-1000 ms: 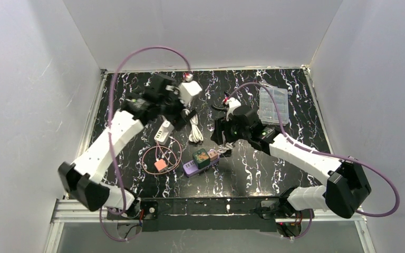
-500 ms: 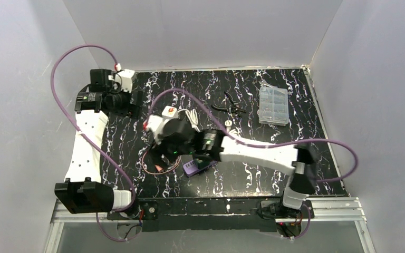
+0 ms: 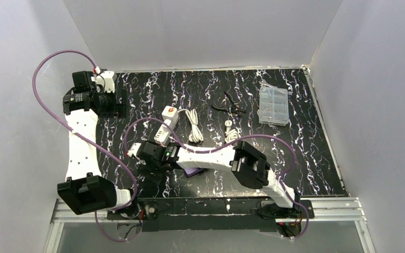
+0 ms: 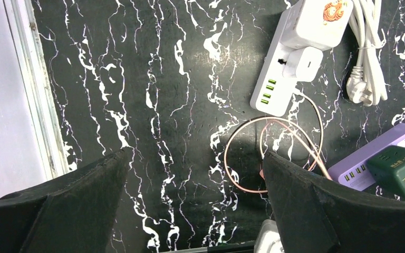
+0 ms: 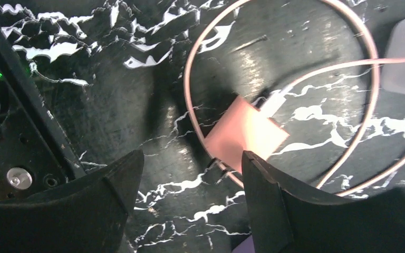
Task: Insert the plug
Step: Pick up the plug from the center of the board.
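Top external shows right tool [image 5: 190, 179] swung across over the plug [image 5: 245, 132] by the table's [image 3: 306, 153] near-left corner, wide and empty; left tool [image 4: 195, 200] withdrawn, wide; grasp likely next.

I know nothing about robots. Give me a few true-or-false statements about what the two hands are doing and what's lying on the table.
1. The right hand is open above the pink plug, not gripping it. True.
2. The left hand holds the white strip. False: it is open and empty, off at the table's far left.
3. A white charger is plugged into the white strip. True.
4. The clear box lies right next to the pink plug. False: it sits at the far right, well apart from it.
5. A green adapter sits on the purple strip. True.
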Robot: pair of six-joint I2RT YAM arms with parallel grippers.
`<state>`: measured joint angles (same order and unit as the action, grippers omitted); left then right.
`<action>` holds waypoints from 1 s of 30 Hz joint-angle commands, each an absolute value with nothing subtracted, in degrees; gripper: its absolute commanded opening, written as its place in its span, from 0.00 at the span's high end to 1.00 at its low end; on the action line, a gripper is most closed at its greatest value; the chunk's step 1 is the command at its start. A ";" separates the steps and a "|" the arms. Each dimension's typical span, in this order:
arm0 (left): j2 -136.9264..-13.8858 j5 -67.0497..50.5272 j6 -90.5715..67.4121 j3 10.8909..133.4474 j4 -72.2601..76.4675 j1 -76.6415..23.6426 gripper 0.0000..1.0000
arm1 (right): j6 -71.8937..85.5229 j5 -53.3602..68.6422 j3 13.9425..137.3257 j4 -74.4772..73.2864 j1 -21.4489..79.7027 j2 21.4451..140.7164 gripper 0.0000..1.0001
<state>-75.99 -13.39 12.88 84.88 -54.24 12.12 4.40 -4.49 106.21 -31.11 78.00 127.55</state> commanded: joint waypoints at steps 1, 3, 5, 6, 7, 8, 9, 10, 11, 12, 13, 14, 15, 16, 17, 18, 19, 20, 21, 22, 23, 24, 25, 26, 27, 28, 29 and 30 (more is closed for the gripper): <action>-76.23 -15.12 12.52 86.06 -55.28 12.97 0.02 | 5.71 -12.63 111.75 -32.49 77.61 128.43 0.23; -76.29 -15.28 12.64 85.95 -55.28 12.97 0.02 | 6.33 -14.61 111.28 -32.22 77.61 128.39 0.23; -76.21 -15.51 12.68 85.66 -55.27 13.00 0.02 | 6.63 -15.74 110.30 -31.87 77.56 127.77 0.23; -76.20 -15.62 12.85 85.54 -55.25 13.06 0.02 | 6.86 -16.15 109.63 -31.42 77.59 127.31 0.23; -76.20 -15.72 12.90 85.24 -55.20 12.97 0.02 | 7.06 -17.17 109.19 -31.01 77.61 126.94 0.23; -76.26 -15.80 12.93 85.02 -55.06 13.08 0.02 | 7.22 -17.86 109.23 -30.99 77.56 127.04 0.23; -76.35 -15.88 12.99 84.94 -54.87 13.05 0.02 | 7.33 -18.31 109.62 -31.47 77.48 127.49 0.23; -76.47 -15.91 12.87 84.83 -54.74 13.05 0.02 | 7.52 -18.55 110.17 -32.03 77.37 128.06 0.23; -76.60 -15.91 12.67 84.90 -54.69 13.02 0.02 | 7.88 -18.64 110.95 -32.55 77.23 128.73 0.23; -76.72 -15.97 12.64 84.91 -54.52 13.06 0.02 | 8.26 -18.44 111.34 -32.68 77.11 129.21 0.22; -76.76 -16.06 12.58 85.06 -54.47 13.07 0.02 | 8.46 -17.78 111.50 -32.65 77.02 129.63 0.22; -76.83 -16.09 12.64 85.15 -54.49 13.13 0.02 | 8.64 -17.16 111.61 -32.51 76.95 129.84 0.22; -76.88 -16.09 12.76 85.22 -54.48 13.30 0.02 | 8.74 -16.57 111.87 -32.44 76.91 130.16 0.22; -77.02 -16.08 12.85 85.37 -54.49 13.43 0.02 | 8.78 -15.96 112.21 -32.49 76.86 130.42 0.22; -77.24 -16.08 12.97 85.41 -54.45 13.53 0.02 | 8.90 -15.43 112.56 -32.58 76.82 130.69 0.22; -77.30 -16.08 13.01 85.50 -54.42 13.73 0.02 | 9.02 -14.82 112.98 -32.81 76.74 131.11 0.22; -77.45 -16.08 13.06 85.50 -54.48 13.93 0.02 | 9.17 -13.79 113.29 -32.91 76.61 131.46 0.22; -77.53 -16.20 13.06 85.57 -54.47 14.01 0.02 | 9.21 -12.79 113.29 -32.77 76.52 131.70 0.22; -77.52 -16.36 13.01 85.53 -54.43 14.21 0.00 | 9.45 -11.96 113.29 -32.66 76.28 132.01 0.22; -77.48 -16.51 13.10 85.52 -54.47 14.27 0.01 | 9.84 -11.36 113.41 -32.73 76.02 132.31 0.22; -77.38 -16.61 13.10 85.52 -54.49 14.25 0.01 | 10.36 -11.03 113.61 -32.91 75.59 132.67 0.22; -77.19 -16.76 13.10 85.45 -54.33 14.39 0.01 | 10.71 -10.99 113.71 -32.87 75.18 132.88 0.24; -77.18 -17.32 12.95 85.48 -54.26 14.37 0.01 | 10.72 -11.23 113.98 -32.87 75.06 133.06 0.27; -77.25 -17.70 12.97 85.43 -54.29 14.33 0.01 | 10.72 -11.11 114.11 -32.81 74.91 133.13 0.29; -76.95 -18.36 13.02 85.36 -54.29 14.41 0.01 | 10.59 -10.72 114.46 -32.86 74.72 133.43 0.34; -76.60 -18.90 13.22 84.99 -54.39 14.34 0.01 | 10.33 -10.45 115.04 -33.31 74.49 133.73 0.40; -76.25 -19.41 13.64 84.73 -54.60 14.35 0.01 | 10.21 -10.17 115.45 -33.61 74.20 133.79 0.47; -75.91 -19.73 13.79 84.67 -54.87 14.35 0.01 | 10.12 -10.08 115.76 -33.78 73.83 133.50 0.52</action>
<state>-77.84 -17.65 13.04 84.86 -54.00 14.09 9.93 -10.98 111.94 -33.30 74.81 132.57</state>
